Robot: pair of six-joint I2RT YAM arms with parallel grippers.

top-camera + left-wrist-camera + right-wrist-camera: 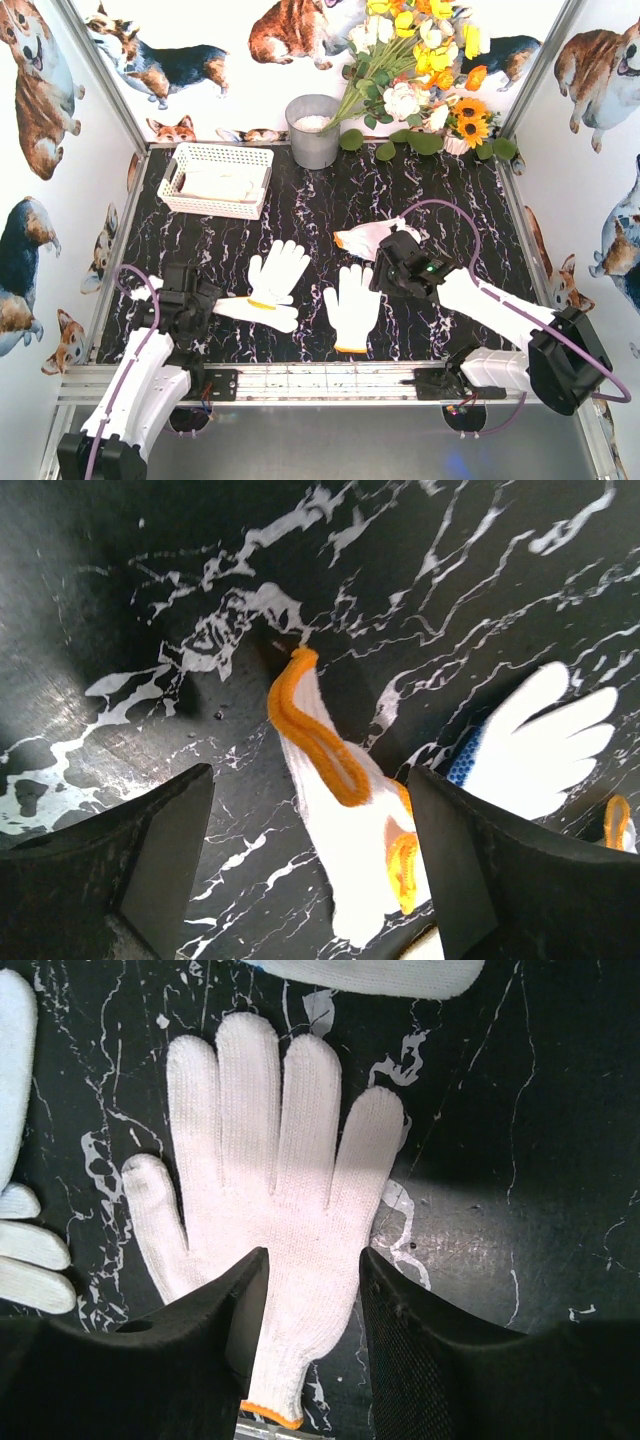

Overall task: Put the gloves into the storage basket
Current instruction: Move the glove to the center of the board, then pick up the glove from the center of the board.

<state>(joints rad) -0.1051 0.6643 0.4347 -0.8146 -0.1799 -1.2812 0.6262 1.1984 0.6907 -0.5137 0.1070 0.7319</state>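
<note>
The white lattice storage basket (262, 180) stands at the back left with something white lying inside. Several white gloves lie on the black marble table. One glove (279, 268) rests fingers up over another lying sideways (258, 311). A third (352, 306) lies flat at centre and a fourth (365, 237) sits behind it. My left gripper (196, 301) is open, and its fingers straddle the orange-trimmed cuff of the sideways glove (335, 810) without touching it. My right gripper (312, 1300) is open above the wrist of the flat glove (275, 1180), nothing held.
A grey metal bucket (313, 130) and a bunch of artificial flowers (420, 80) stand at the back. Corgi-print walls close in the sides. A blue-palmed glove (545, 742) lies to the right of my left fingers. The metal rail (330, 380) runs along the near edge.
</note>
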